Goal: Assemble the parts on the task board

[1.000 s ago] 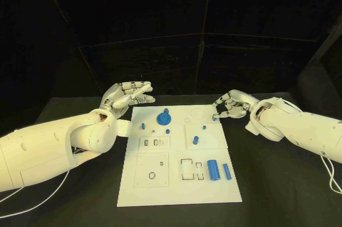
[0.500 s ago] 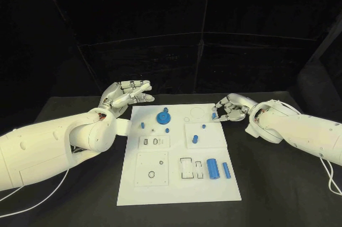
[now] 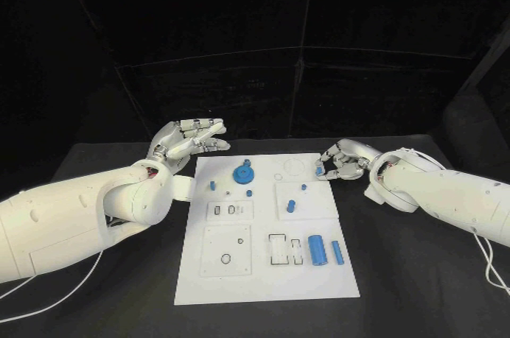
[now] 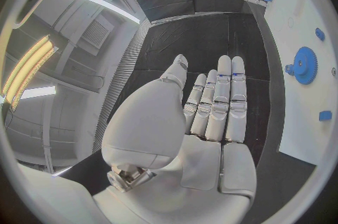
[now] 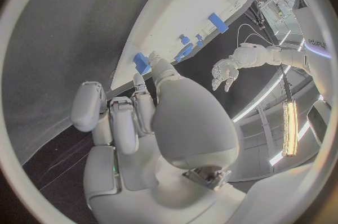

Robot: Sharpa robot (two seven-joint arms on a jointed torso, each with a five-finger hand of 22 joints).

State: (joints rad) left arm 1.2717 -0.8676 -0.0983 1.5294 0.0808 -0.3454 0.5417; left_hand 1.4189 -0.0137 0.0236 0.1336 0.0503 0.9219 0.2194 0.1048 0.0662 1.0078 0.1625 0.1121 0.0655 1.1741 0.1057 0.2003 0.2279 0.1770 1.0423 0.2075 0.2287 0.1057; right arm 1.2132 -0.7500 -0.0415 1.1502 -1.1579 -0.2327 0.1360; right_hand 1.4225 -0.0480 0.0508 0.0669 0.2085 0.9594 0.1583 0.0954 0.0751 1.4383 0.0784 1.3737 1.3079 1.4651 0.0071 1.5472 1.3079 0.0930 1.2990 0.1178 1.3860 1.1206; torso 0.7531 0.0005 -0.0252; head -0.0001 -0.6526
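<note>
Silver right robot hand [image 3: 340, 163] pinches a small blue part [image 3: 320, 171], fingers curled.

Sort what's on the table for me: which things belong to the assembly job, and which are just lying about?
Job:
task board
blue gear
big blue cylinder
slim blue bar
small blue part pinched by the right hand
left hand, hovering open beside the board

Lying about:
black table
white cable trailing from the right arm

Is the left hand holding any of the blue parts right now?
No, the left hand is open with fingers stretched out and nothing in it, off the task board's edge.
</note>
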